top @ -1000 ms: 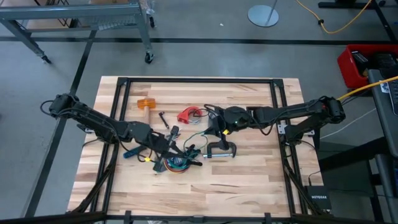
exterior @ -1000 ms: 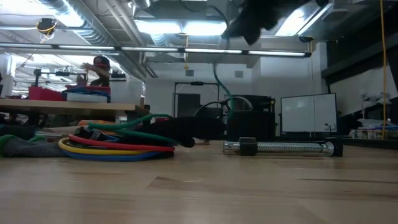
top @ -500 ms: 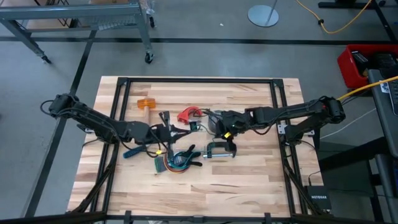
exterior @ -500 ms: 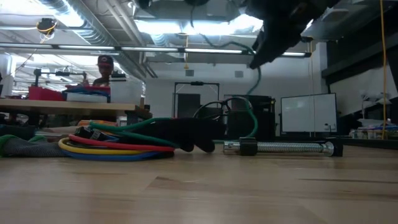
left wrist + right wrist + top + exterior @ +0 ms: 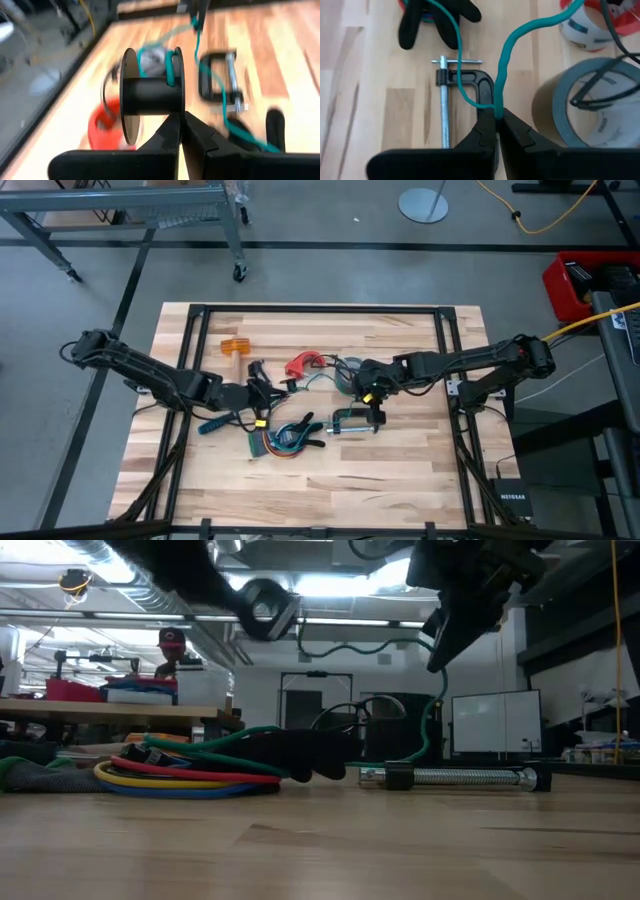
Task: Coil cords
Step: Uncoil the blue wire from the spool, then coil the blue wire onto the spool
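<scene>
My left gripper (image 5: pixel 268 392) is shut on a black spool (image 5: pixel 150 95) lifted above the table's middle; the spool also shows in the low view (image 5: pixel 265 608). A green cord (image 5: pixel 320 380) runs from the spool to my right gripper (image 5: pixel 358 387), which is shut on it. From there the cord drops to the table and runs back to the multicoloured looped bundle (image 5: pixel 280 442), which lies flat on the wood. A small red piece (image 5: pixel 300 365) with a thin dark cord (image 5: pixel 600 85) lies beside a grey tape roll (image 5: pixel 590 100). My left gripper pinches the rim of one spool flange (image 5: pixel 176 107) between its two fingers, at their free ends. The spool is lifted clear, its axis level; the green cord is wound on the barrel beside that flange. My right gripper pinches the green cord (image 5: pixel 498 102) between its two fingertips, somewhere along its length. It holds the cord above the table. One stretch (image 5: pixel 350 645) runs wavy across to the spool; the other (image 5: pixel 430 720) hangs down to the table.
A black C-clamp (image 5: pixel 355 420) lies under my right gripper. A black spring clamp (image 5: pixel 300 430) sits by the bundle. An orange piece (image 5: pixel 233 346) lies far left, and a blue-handled tool (image 5: pixel 212 425) lies under the left arm. A person stands beyond the table (image 5: pixel 170 645).
My left gripper has come down and gone toward the far edge, away from the bundle, and the spool now shows high in the low view. My right gripper has gone a little toward the table's right edge with the green cord. The cord now spans between spool and right gripper.
</scene>
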### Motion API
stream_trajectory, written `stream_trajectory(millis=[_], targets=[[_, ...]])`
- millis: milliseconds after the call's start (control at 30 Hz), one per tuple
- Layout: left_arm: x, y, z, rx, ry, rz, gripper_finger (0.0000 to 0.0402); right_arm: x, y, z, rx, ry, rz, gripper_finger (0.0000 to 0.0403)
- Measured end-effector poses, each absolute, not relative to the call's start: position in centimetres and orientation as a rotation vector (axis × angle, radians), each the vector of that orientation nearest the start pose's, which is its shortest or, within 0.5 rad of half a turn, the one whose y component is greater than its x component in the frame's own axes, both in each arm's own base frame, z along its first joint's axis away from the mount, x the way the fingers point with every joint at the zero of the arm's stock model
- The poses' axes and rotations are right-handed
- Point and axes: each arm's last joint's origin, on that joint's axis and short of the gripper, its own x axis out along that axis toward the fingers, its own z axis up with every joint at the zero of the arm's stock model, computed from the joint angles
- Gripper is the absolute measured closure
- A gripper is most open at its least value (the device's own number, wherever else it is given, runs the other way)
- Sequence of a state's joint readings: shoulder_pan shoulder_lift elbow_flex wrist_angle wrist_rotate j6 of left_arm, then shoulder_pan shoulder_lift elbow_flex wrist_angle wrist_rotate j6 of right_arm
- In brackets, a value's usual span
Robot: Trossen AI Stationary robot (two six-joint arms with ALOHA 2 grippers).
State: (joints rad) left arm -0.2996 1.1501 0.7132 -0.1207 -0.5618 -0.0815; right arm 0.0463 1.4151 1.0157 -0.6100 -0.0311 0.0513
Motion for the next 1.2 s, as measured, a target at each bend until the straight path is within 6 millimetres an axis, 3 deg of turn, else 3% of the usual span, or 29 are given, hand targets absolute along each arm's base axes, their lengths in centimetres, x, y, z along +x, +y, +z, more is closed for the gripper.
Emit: stream_trajectory(millis=[433, 800, 967, 1200], targets=[[20.2, -4.9, 22.4, -0.108, 0.816, 0.337, 0.0401, 27.6, 1.2, 24.1, 0.018, 1.044, 0.007, 0.0385], [18.6, -4.4, 21.4, -0.149, 0.972, 0.455, 0.0401, 27.9, 1.2, 24.2, 0.029, 1.014, -0.028, 0.0287], [18.9, -4.5, 21.6, -0.153, 0.94, 0.437, 0.0401, 28.6, 1.2, 24.7, 0.032, 0.92, -0.025, 0.0249], [20.8, -5.2, 22.9, -0.056, 0.758, 0.273, 0.0401, 30.0, 1.3, 26.0, 0.019, 0.733, 0.001, 0.024]])
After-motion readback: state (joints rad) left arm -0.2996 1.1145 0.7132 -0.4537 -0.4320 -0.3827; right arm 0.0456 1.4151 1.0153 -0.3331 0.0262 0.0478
